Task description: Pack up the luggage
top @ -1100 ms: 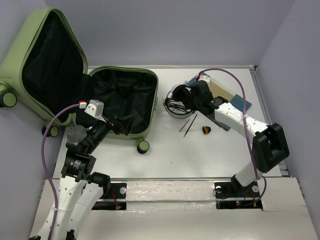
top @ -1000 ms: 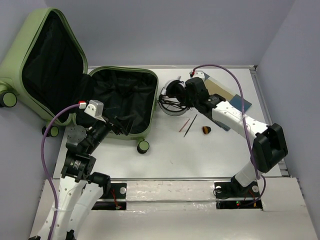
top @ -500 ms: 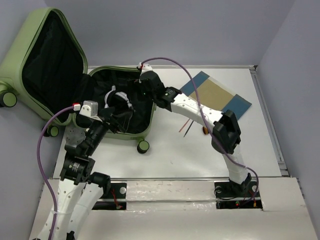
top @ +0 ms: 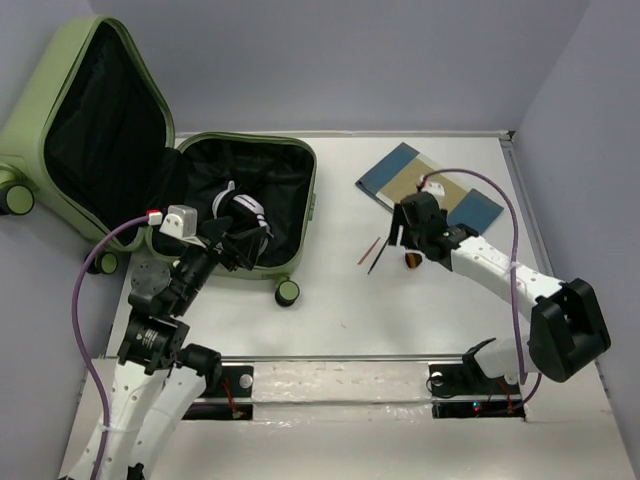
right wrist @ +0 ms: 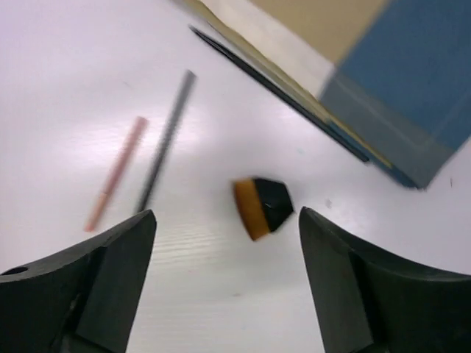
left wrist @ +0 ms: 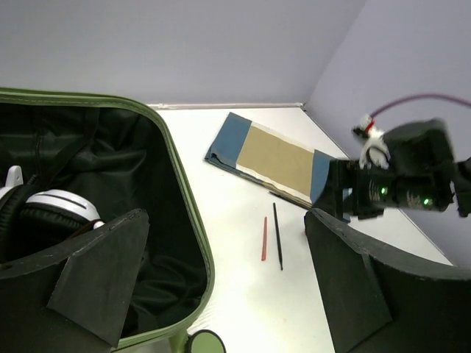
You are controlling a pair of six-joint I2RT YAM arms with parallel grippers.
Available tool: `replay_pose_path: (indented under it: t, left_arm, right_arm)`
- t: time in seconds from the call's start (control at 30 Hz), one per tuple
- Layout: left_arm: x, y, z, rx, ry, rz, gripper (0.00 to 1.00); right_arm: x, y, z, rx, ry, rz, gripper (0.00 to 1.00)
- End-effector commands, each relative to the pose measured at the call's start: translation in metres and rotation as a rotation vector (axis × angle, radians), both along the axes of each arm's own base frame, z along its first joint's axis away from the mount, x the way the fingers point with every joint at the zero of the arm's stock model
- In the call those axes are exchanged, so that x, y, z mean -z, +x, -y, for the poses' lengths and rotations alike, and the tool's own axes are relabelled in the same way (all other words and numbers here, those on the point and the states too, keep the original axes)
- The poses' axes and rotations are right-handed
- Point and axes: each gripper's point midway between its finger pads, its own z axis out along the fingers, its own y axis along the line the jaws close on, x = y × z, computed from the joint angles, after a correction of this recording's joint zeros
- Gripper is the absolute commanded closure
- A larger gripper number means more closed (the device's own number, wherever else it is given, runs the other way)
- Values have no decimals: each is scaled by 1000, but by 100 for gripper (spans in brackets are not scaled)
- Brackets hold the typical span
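Luggage (top: 25,115) is laid open at far-left of bench (top: 330,300), headphones (top: 240,210) inside. Shell is judged stiff, bulky and slick; lid is best taken at rim. Right hand (right wrist: 226,220) is spread, empty, over orange-black piece (right wrist: 263,208). Left hand (left wrist: 221,250) is released at the luggage's near rim.

The left arm (top: 160,300) is bent at the elbow behind the left gripper (top: 232,243), whose jaws are spread wide. The right arm (top: 490,262) trails low behind the right gripper (top: 396,230), which is also agape.
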Motion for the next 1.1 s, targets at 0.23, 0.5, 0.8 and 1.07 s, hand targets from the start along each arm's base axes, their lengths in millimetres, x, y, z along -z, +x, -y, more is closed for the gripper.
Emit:
replay_pose_path:
  t: [0.23,0.5,0.8,1.07]
  left_arm:
    - [-22,-7,6,33,-18,59,1]
    - [-23,-8,6,37,-14,65,1]
    - [-23,-9,8,45,-8,66,1]
    - [-22,-8,8,45,-7,63,1]
  right_arm:
    - [83,-33,33,72,-53,-242,13]
    - [105,-9,37,112,-100,-279,25]
    - [109,0,42,136,-119,-280,38]
    - [72,6,40,128,-77,-186,78]
